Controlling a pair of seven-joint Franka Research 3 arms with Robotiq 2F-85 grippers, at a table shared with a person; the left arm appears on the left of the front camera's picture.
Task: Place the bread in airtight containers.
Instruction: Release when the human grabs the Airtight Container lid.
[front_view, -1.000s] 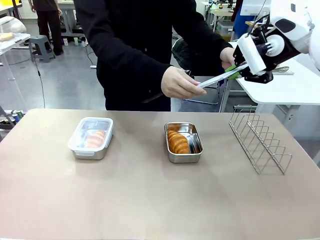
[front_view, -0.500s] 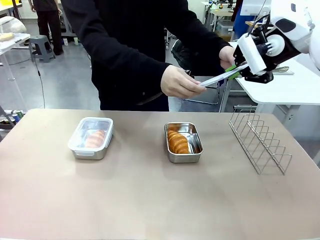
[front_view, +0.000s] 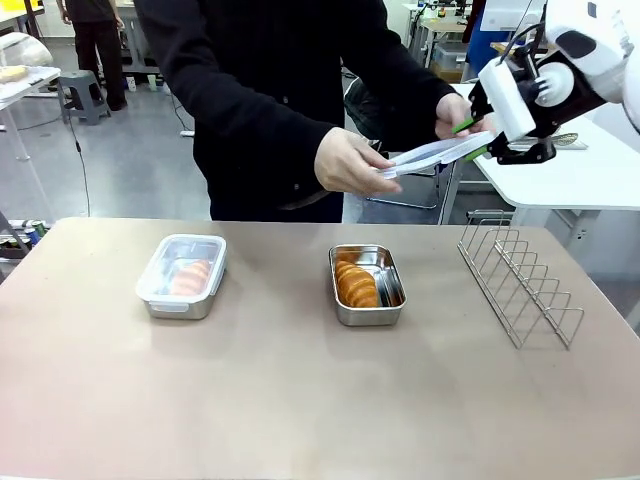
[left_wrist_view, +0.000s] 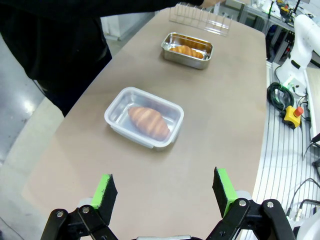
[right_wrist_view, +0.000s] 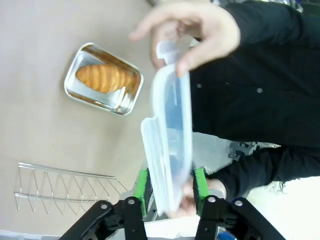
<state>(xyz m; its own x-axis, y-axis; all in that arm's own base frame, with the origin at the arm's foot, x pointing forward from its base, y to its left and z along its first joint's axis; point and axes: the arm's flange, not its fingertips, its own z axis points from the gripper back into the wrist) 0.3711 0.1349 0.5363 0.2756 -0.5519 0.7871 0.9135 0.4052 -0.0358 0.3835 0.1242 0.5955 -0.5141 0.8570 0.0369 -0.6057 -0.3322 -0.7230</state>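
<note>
A clear snap lid (front_view: 430, 155) hangs in the air at the back right, with the person's hands (front_view: 350, 163) on both of its ends. My right gripper (front_view: 472, 140) is open, and the lid's near end (right_wrist_view: 172, 125) still lies between its green pads. Below sits an open steel tub (front_view: 392, 278) with a croissant (front_view: 355, 287) in it. At the left a second tub (front_view: 182, 275) is lidded over another croissant (front_view: 190, 277). My left gripper (left_wrist_view: 164, 192) hovers open above the table, short of that lidded tub (left_wrist_view: 144, 116).
A wire rack (front_view: 515, 280) stands on the right side of the table, close to the right arm. The person leans over the far edge. Bare tabletop lies in front of both tubs.
The right gripper's pads have parted from the lid. The person's far hand has come up to the lid's end by the gripper, and the lid has tilted flatter.
</note>
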